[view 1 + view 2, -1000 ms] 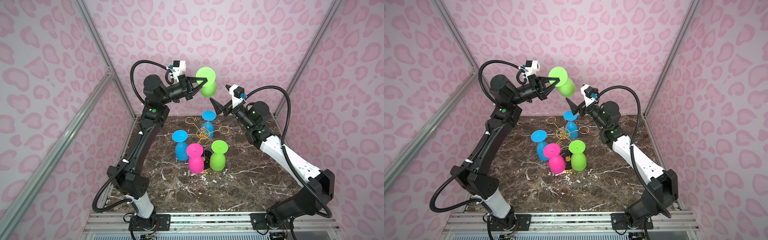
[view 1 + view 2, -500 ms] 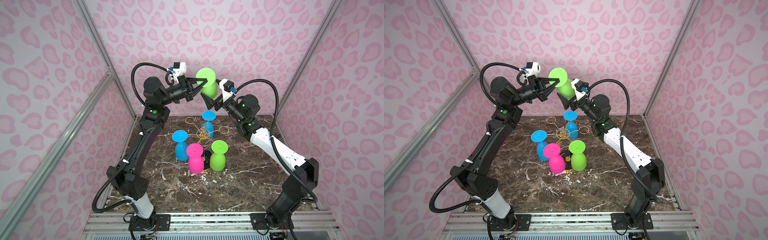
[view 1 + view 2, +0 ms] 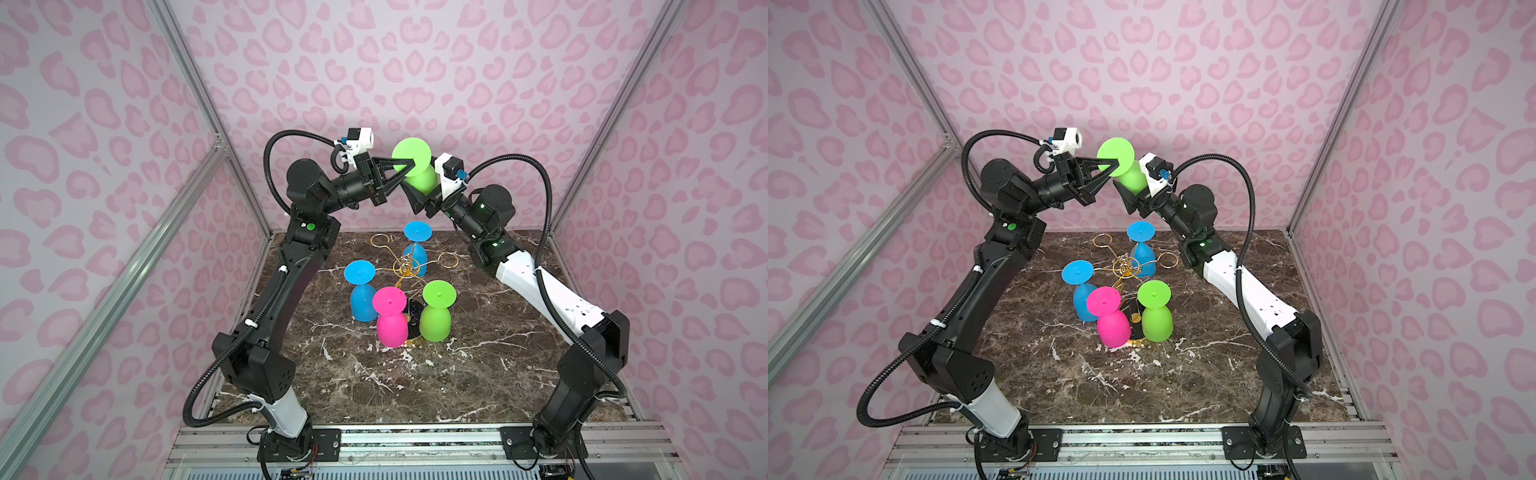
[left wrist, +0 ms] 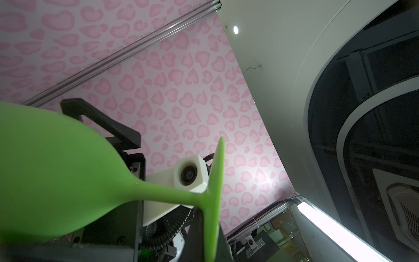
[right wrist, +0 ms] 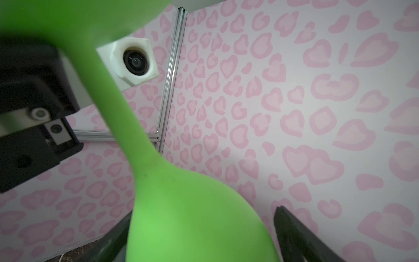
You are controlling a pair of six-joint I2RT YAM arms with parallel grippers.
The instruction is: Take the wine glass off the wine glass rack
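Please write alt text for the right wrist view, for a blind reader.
A lime green wine glass fills the close-up, its bowl between the black fingers of the open right gripper. Behind its stem are the other arm's white wrist camera and a pink heart-patterned wall.

Walls (image 3: 415, 62): pale pink, darker pink blotches.
Frame (image 3: 194, 83): silver metal posts.
Worktop (image 3: 415, 386): dark brown marble, white veins.
Light (image 4: 335, 230): lit strip overhead.

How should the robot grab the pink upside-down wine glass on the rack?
Probably by the thin stem under its round foot, coming from the front. The bright pink wine glass hangs bowl-down at the front of the gold wire wine glass rack, with a blue hanging glass and a green hanging glass close beside it.
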